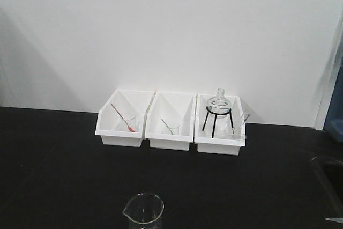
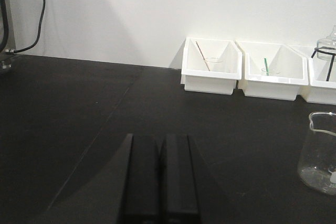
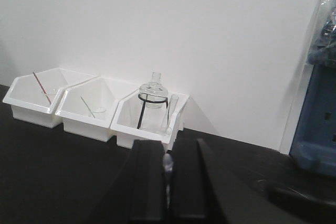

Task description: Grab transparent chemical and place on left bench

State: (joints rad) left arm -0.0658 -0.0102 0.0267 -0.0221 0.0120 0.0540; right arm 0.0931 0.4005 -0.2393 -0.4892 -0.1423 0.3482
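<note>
The left tool [image 2: 159, 142] hangs low over the black counter [image 2: 68, 129] with its fingers pressed together on nothing. The right tool [image 3: 166, 148] is nearly as narrow, with a pale sliver [image 3: 167, 169] in the slit; I cannot tell whether it is pinched. The transparent chemical [image 2: 320, 156] stands upright on the counter to the right of the left tool, well apart from the three white bins [image 1: 170, 127] against the wall.
</note>
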